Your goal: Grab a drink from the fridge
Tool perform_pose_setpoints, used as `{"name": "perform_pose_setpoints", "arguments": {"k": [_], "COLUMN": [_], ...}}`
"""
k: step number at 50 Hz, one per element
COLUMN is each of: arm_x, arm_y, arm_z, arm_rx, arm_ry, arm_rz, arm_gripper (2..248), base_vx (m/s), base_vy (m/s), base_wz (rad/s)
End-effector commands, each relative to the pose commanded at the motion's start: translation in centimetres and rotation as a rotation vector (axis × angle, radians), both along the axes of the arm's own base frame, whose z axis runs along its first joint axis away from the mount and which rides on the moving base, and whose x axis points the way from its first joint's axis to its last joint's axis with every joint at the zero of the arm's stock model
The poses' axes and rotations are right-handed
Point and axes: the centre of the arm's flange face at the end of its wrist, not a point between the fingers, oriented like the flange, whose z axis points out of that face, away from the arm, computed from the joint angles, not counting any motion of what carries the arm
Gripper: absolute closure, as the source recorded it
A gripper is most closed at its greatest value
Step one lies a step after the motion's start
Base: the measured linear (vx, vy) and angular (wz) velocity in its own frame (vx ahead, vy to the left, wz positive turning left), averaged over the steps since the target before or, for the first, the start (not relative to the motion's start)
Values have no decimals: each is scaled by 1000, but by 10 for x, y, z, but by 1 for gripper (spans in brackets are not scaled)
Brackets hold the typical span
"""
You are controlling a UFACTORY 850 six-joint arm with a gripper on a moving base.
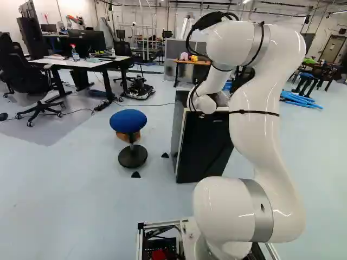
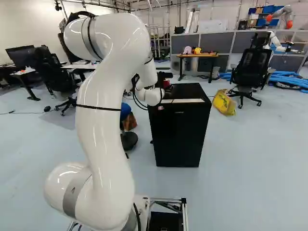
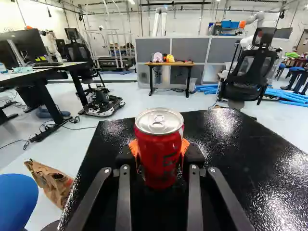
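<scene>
Though approx. half-open, end effector [image 2: 166, 81] w/ grip on red can [image 3: 160, 156], both sides.

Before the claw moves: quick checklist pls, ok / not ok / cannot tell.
1. Claw shut on can: ok, a pad against each side.
2. Can upright: ok, lid up, no visible lean.
3. Can unopened: ok by the look of it, tab flat and no opening seen in the lid.
4. Can lifted off the fridge top: cannot tell, no view shows its underside.
5. Stool away from can: ok, it stands on the floor beside the fridge.
</scene>
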Motion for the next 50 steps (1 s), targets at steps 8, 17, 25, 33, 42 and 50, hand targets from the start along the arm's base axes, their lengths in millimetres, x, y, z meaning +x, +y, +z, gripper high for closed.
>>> {"name": "perform_pose_setpoints", "arguments": {"k": [8, 17, 25, 33, 42, 50], "arm_x": [0, -1, -1, -4, -9, -17], "arm_y": [0, 0, 0, 2, 5, 10], "arm_z": [9, 19, 19, 20, 22, 25], "arm_rx": [-3, -5, -5, -5, -4, -3], "arm_ry": [-14, -28, -28, -26, -22, -17], "arm_rz": [0, 0, 0, 2, 6, 11], "arm_gripper": [150, 150, 150, 150, 150, 150], "base_vx": [0, 0, 0, 0, 0, 0], "base_vy": [0, 0, 0, 0, 0, 0], "base_wz": [0, 0, 0, 0, 0, 0]}}
